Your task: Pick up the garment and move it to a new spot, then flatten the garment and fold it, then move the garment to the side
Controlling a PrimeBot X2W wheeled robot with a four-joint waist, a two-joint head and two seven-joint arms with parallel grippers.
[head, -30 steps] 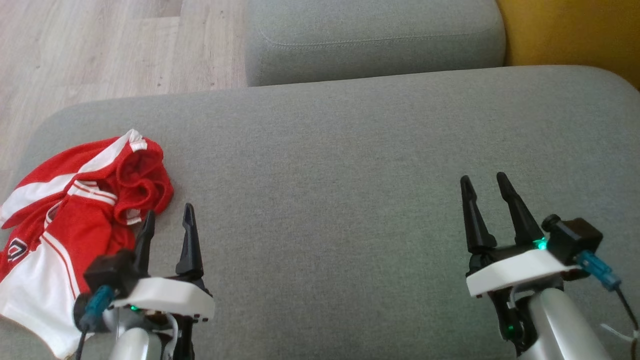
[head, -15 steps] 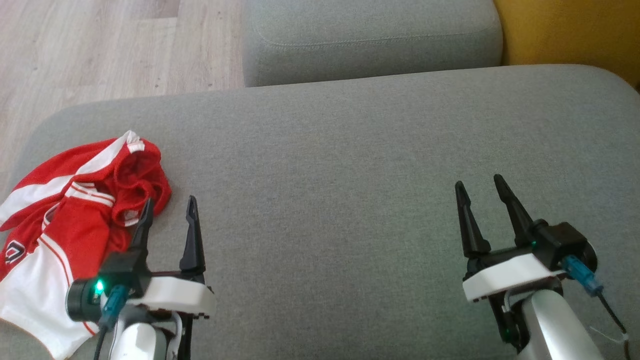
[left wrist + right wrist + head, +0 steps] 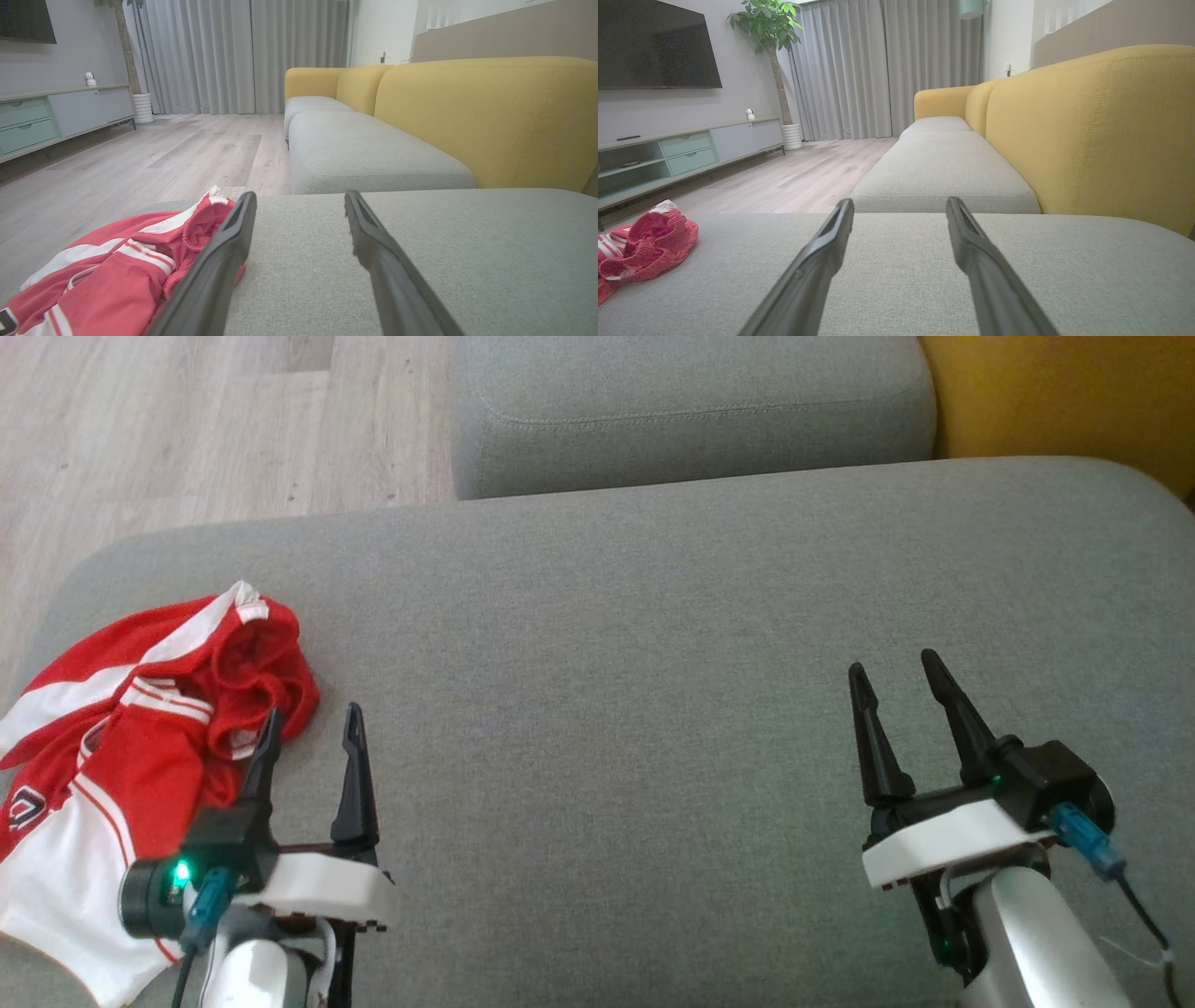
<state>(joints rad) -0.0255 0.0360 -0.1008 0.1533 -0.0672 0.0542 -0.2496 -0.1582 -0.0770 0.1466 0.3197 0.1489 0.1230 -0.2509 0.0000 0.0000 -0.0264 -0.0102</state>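
Just beside a crumpled red-and-white jersey on a grey sofa seat, the left gripper spreads its fingers, empty; the right gripper likewise.

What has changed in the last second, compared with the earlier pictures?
The left gripper turned a little at its wrist and edged up the head view; the right gripper barely shifted. Nothing was taken or let go: both stay open. The garment lies crumpled in the same place.
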